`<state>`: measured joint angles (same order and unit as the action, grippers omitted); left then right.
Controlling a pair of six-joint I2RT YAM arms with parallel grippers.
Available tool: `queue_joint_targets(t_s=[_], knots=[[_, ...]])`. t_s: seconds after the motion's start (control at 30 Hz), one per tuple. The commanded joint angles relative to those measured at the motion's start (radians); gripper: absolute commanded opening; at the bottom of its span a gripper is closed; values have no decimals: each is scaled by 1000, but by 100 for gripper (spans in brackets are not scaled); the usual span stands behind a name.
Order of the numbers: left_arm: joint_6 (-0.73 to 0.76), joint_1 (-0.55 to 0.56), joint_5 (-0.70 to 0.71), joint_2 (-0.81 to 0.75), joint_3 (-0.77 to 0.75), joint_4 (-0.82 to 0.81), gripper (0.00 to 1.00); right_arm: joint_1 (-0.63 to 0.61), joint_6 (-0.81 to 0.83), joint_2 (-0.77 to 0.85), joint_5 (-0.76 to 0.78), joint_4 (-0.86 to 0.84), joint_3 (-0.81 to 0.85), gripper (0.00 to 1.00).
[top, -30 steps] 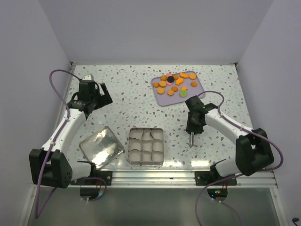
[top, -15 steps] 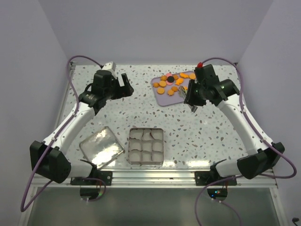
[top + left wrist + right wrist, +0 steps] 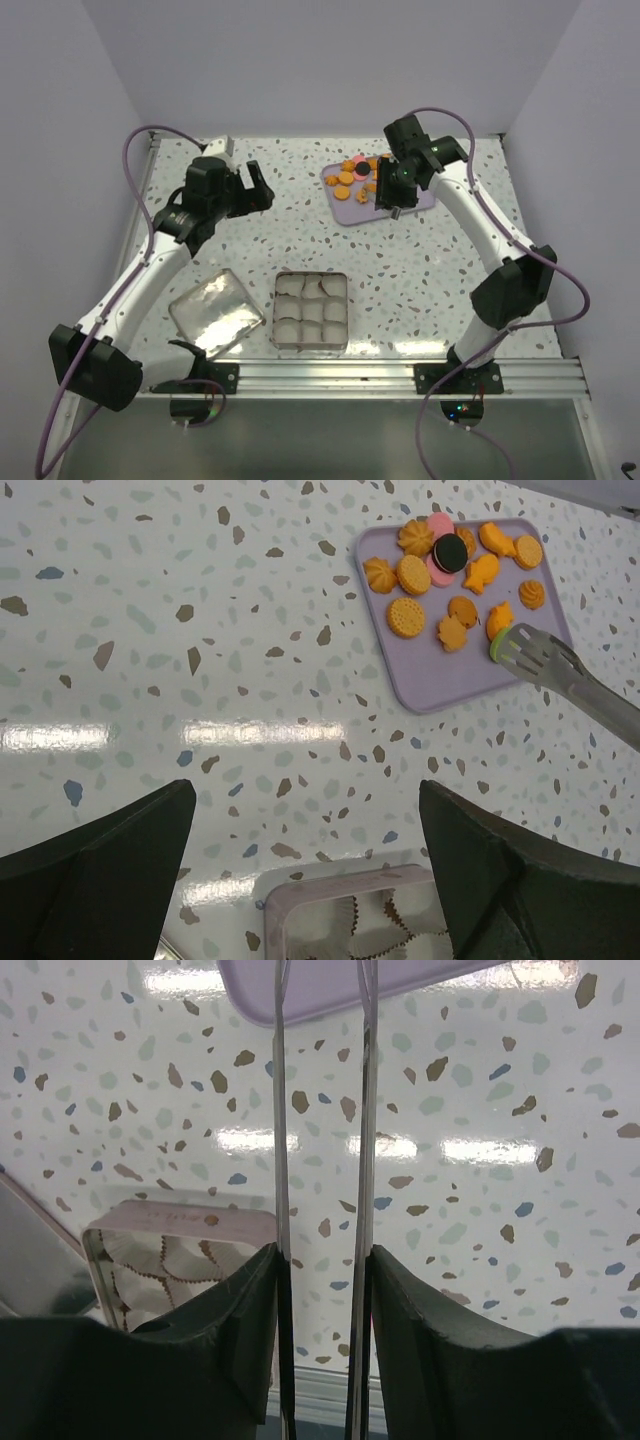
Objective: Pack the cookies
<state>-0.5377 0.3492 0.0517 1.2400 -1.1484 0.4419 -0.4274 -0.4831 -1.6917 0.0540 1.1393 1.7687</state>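
**Op:** Right gripper (image 3: 393, 200) has swung away from the bench (image 3: 300, 235) beside the square tin (image 3: 311, 274) and out to the lavender tray (image 3: 430, 685) since a second ago. My left gripper (image 3: 307, 790) has shifted toward the tray too.

**QA:** Fingers?

**Op:** The left ones are spread wide, holding nothing, hovering over the bench. The right ones are pinching metal tongs (image 3: 560, 670) by the handles. The blades run parallel with a gap between them.

**QA:** Cookies?

**Op:** All the cookies (image 3: 450, 580) lie on the tray at the far side of the bench, well apart from the tin. Mostly orange, plus two pink, one dark round one, and one green cookie (image 3: 497, 645) at the tray's right side. I see no cookie in the tin's paper cups (image 3: 311, 312).

**QA:** Step?

**Op:** First pick, by my read, with nothing packed yet. The tong tips sit right at the green cookie. I can't tell whether they're touching it or just beside it, or whether it's gripped.

**QA:** Next?

**Op:** I'd set the blades either side of the green one and squeeze lightly so it doesn't crumble or skid. Then lift clear of the tray and carry it to a cup in the tin. The silver lid (image 3: 215, 310) lies left of the tin, out of that path.
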Motion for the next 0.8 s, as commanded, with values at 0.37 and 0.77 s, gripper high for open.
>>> queue_joint_targets(t_s=[0.37,0.77], knots=[[48,-4,57,-83,65,55,100,-11,52,-209,69,71,212,47],[62,-10,79,-86,81,58,100,-24,54,-325,89,82,262,47]])
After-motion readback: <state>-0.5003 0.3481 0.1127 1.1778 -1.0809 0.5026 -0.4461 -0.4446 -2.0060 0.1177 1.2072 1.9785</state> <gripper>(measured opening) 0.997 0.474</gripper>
